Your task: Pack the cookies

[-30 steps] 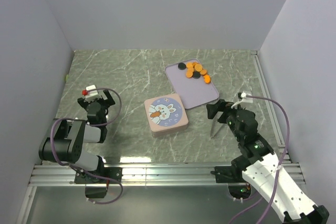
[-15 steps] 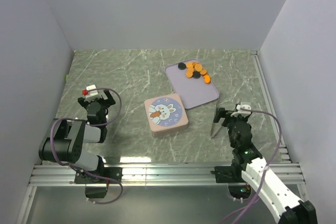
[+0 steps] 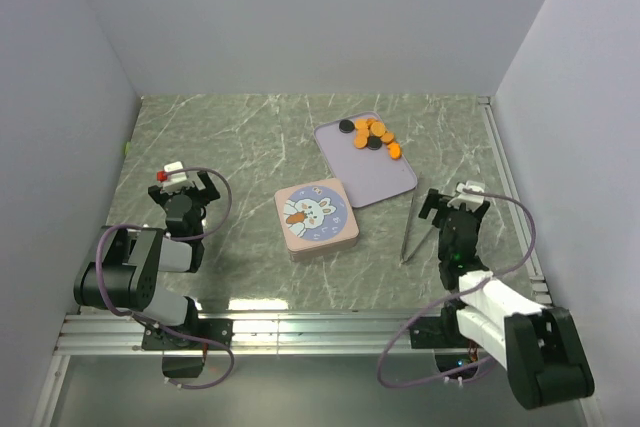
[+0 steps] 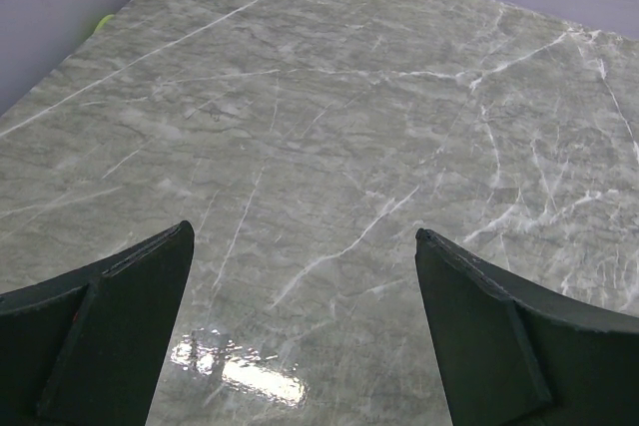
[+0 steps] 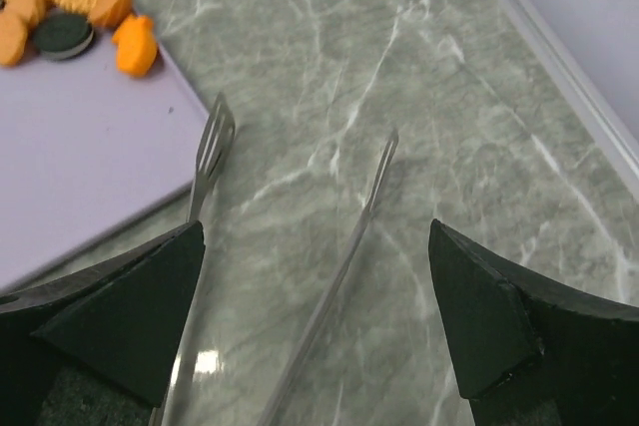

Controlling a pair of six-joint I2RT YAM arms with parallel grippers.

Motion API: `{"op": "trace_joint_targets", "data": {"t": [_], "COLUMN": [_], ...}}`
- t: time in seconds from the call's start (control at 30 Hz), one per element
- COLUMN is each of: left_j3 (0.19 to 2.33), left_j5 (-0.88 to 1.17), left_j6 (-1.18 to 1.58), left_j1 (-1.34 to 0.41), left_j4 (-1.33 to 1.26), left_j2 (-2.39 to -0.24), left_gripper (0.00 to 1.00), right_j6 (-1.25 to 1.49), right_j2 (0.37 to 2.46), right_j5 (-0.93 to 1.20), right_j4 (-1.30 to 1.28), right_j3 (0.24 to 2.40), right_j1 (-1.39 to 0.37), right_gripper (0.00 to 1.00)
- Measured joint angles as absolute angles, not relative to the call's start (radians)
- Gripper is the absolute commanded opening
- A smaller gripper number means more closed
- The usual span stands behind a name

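The cookies (image 3: 372, 135), mostly orange with two black ones, lie in a heap at the far end of a lavender tray (image 3: 372, 175); some show in the right wrist view (image 5: 78, 9). A square tin with a rabbit on its pink lid (image 3: 316, 217) sits shut near the middle. Metal tongs (image 3: 408, 231) lie on the table right of the tin, and show in the right wrist view (image 5: 329, 301). My right gripper (image 3: 452, 203) is open and empty, just right of the tongs. My left gripper (image 3: 183, 185) is open and empty at the left, over bare table.
The marble table (image 3: 240, 147) is walled at the back and both sides. A metal rail (image 3: 300, 327) runs along the near edge. The tray's near corner (image 5: 60, 167) lies left of the tongs in the right wrist view.
My right arm has folded back toward its base, and its gripper has moved right, off the tongs. The tongs now lie alone on the table. The left arm has not moved.
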State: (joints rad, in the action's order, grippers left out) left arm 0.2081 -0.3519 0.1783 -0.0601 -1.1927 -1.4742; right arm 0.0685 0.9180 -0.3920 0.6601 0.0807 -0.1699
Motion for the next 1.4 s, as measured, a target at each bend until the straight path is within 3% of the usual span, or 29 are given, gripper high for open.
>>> {"op": "trace_joint_targets", "data": {"t": [0.33,0.43,1.4], "left_j3": [0.208,0.209,0.21], "left_j5": [-0.352,-0.352,-0.345], "left_j6": [0.178,0.178,0.179], "left_j1": [-0.06,-0.06,-0.059], "left_j4": [-1.193,-1.193,-1.192], "left_j2": [-1.474,-1.474,-1.474], "left_gripper": [1.0,0.99,1.0], "right_j6": [0.083,0.082,0.084], "right_j2": [1.221,1.304,1.311], "right_j5": [-0.276,-0.24,-0.208], "right_j4": [1.055,1.054,1.077], "right_j3": [0.124,0.156,0.18], "right_j1": [-0.117,-0.11,-0.091], "right_gripper": [1.0,1.0,1.0]}}
